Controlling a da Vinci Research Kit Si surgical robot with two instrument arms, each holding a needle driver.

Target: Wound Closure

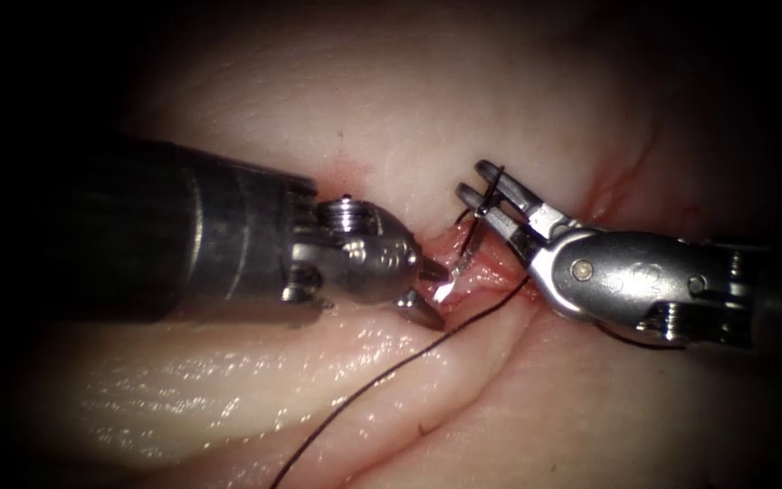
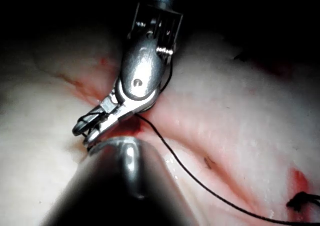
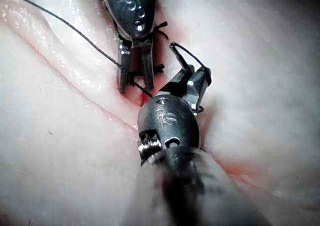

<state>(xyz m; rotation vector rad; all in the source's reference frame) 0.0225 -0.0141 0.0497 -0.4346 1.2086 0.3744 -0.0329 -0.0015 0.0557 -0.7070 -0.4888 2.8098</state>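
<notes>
Over the cut [image 1: 492, 272], near the middle of the tissue [image 1: 319, 91], sits the needle [image 1: 474, 237], a thin dark curve that runs from the right tool [image 1: 478, 179] down toward the pink gap. Its shiny lower end lies between the tips of the left tool [image 1: 438, 294], and I cannot tell if that end is stuck in the tissue or just resting on it. I think the needle is light, hard and stiff, and smooth enough to slip or spin, so the best place to hold it is on the body of the curve, not at the sharp tip. The right tool's jaws are only a little apart, and the needle crosses between them high on its curve, where it looks pinched. The left tool's jaws are wide and hold nothing. The thread [image 1: 364, 385] is soft and floppy, and it trails from the cut down over the wet, squashy tissue. No bowl or tray sits near; the only hollow is the cut, with a bit of red fluid [image 1: 346, 172] beside it on the left
</notes>
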